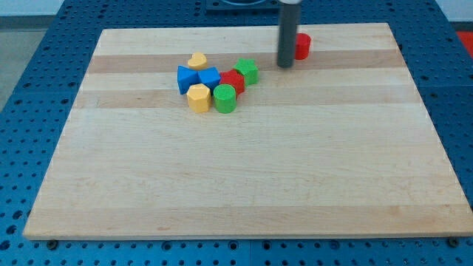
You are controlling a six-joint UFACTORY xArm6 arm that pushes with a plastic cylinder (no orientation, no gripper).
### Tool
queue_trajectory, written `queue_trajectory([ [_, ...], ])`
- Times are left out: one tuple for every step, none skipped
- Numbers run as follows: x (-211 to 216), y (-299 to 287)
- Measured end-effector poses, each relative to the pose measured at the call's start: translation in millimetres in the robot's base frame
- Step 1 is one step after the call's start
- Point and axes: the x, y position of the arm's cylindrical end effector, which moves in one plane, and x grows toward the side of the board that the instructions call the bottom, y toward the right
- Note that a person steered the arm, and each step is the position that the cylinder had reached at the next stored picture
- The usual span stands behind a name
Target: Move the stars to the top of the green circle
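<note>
**Camera view: blocks bunched at upper centre, rod standing off to their right**

Camera view shows you a pale wooden board (244,185) lying on a blue perforated table (29,89). Start at the view's left of the cluster: you see a blue block (187,77) of unclear shape, with a yellow heart-shaped block (196,60) just above it and a yellow hexagonal block (198,97) just below. A second blue block (210,77) sits against the first, partly hidden by its neighbours.

Moving right, you find the green circle, a short green cylinder (225,98), touching the yellow hexagonal block on its left side. Directly above and slightly right of it sits the red star-shaped block (233,80), pressed against the cylinder and the second blue block. The green star-shaped block (247,71) touches the red star's upper right, so both stars lie on the top side of the green circle, running diagonally toward the view's upper right.

Further right, apart from the cluster, you see the dark rod coming down from the view's top. My tip (284,66) rests on the board, near but clear of the green star, touching no block. It carries no jaws, so it grasps nothing. A red cylinder block (301,46) stands just right of the rod, partly hidden behind it.
</note>
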Motion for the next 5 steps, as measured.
queue_trajectory([
  [2, 68],
  [-54, 88],
  [-85, 63],
  [-64, 50],
  [-52, 52],
])
